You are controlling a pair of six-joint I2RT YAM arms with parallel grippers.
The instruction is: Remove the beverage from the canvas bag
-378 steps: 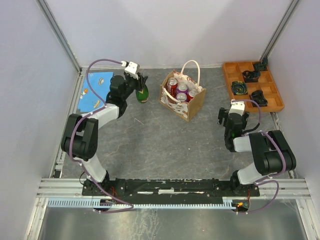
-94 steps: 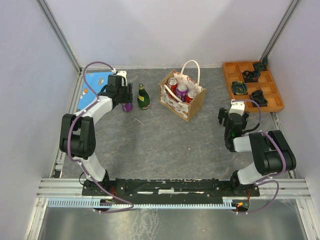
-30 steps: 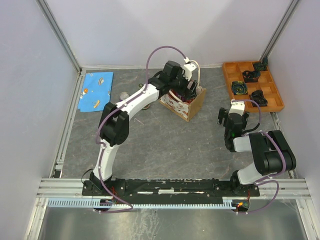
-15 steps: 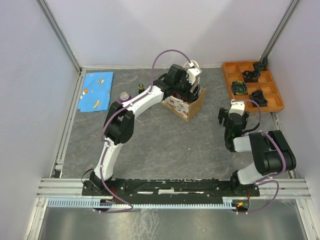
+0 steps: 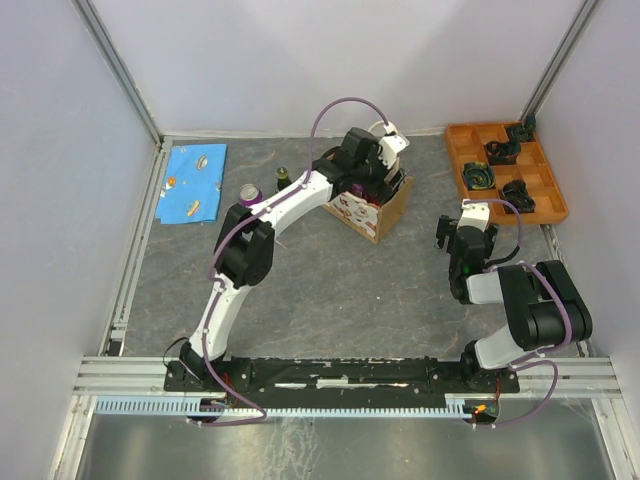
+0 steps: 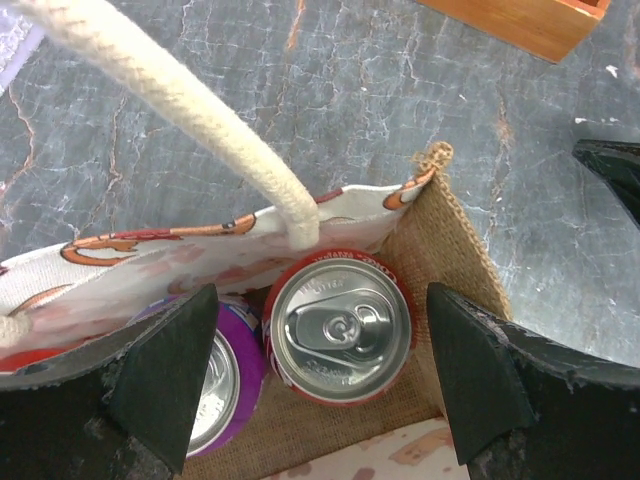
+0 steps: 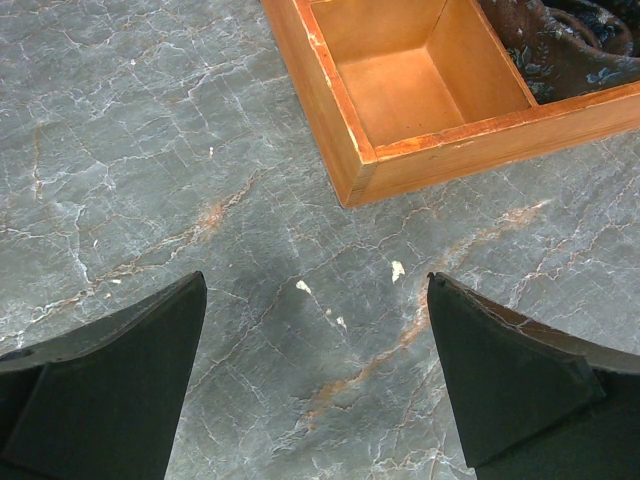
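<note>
red can (image 6: 338, 325) stands upright inside canvas bag (image 6: 445, 245).

The canvas bag (image 6: 447, 255) is coarse, rough-woven brown cloth with a smoother white printed panel. Its handle (image 6: 200, 130) is twisted white cord. The red can (image 6: 340, 325) has a shiny bare-metal top. The table (image 7: 150, 150) looks like matt grey veined stone. The tray (image 7: 400, 90) is smooth orange wood.

Upright tan canvas bag (image 6: 452, 250) holds a red can (image 6: 340, 327) beside a purple can (image 6: 228, 375).
</note>
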